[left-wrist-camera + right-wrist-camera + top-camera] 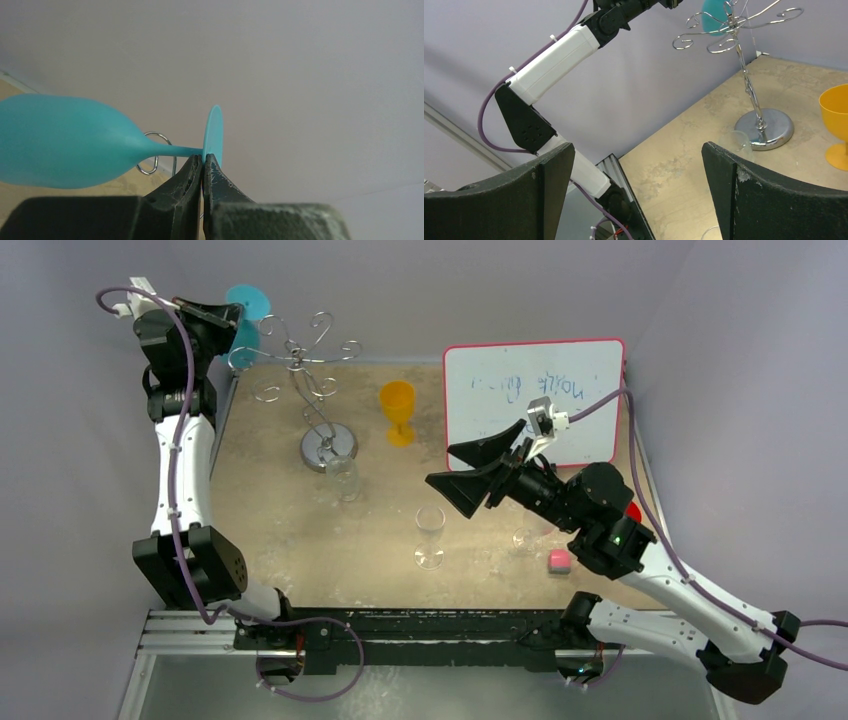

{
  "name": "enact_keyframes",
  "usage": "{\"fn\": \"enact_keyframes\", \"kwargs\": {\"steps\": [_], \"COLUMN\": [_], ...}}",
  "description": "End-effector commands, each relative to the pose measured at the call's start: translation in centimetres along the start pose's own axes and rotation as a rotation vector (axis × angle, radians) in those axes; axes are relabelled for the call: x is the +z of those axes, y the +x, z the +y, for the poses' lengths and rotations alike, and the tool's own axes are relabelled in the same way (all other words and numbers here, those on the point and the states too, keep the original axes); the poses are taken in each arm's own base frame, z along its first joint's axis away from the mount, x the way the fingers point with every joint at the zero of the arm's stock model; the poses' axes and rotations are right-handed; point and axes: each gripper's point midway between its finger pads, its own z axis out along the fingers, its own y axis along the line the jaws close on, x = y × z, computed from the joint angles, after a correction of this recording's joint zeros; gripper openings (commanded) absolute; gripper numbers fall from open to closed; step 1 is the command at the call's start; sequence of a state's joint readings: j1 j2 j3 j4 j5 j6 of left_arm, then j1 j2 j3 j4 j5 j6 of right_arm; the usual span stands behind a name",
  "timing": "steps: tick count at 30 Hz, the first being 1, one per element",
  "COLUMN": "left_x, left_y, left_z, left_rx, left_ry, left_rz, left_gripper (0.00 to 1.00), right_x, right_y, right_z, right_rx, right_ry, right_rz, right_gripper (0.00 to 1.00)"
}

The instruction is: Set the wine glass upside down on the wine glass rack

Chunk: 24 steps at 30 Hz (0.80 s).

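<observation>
My left gripper (236, 316) is shut on the round foot of a turquoise wine glass (243, 338), raised at the table's far left corner. In the left wrist view the fingertips (204, 158) pinch the foot's edge, and the wine glass (65, 142) stretches left with its bowl away from me. The wine glass rack (318, 360), a silver wire tree on a shiny round base, stands just right of the glass. One wire loop of the wine glass rack (150, 156) shows behind the stem. My right gripper (441, 466) hangs open and empty over mid-table, seen also in its own view (638, 150).
An orange goblet (397, 410) stands right of the rack. A clear glass (343, 478) sits by the rack's base, and a clear flute (430, 535) stands mid-table. A whiteboard (535, 400) lies at the back right, with a pink cube (559, 560) near the right arm.
</observation>
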<state>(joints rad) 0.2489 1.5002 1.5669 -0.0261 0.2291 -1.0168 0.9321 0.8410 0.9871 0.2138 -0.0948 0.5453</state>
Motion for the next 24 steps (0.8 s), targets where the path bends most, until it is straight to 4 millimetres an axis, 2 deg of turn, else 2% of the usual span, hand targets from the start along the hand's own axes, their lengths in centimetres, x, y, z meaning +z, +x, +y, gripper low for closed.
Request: {"fn": "enact_keyframes", "kwargs": {"steps": [1, 5, 13, 19, 24], "left_x": [-0.6, -0.8, -1.1, -1.1, -0.8], "left_y": [-0.8, -0.2, -0.3, 0.3, 0.7], "left_z": [-0.7, -0.4, 0.9, 1.3, 1.2], "left_rx": [-0.02, -0.033, -0.031, -0.063, -0.079], "left_ry": [0.029, 0.024, -0.037, -0.036, -0.013], "left_rz": [-0.001, 0.031, 0.027, 0.038, 0.057], "left_gripper": [0.0, 0.0, 0.0, 0.0, 0.0], "right_x": [-0.5, -0.2, -0.9, -1.5, -1.6], "right_y": [-3.0, -2.9, -3.1, -3.5, -3.0], "right_z": [1.3, 1.3, 1.4, 1.5, 1.1], "right_rx": [-0.026, -0.024, -0.018, -0.024, -0.026], "right_ry": [-0.023, -0.024, -0.024, -0.017, -0.008], "right_rz": [-0.089, -0.077, -0.092, -0.098, -0.09], "right_gripper": [1.0, 1.0, 1.0, 1.0, 1.0]}}
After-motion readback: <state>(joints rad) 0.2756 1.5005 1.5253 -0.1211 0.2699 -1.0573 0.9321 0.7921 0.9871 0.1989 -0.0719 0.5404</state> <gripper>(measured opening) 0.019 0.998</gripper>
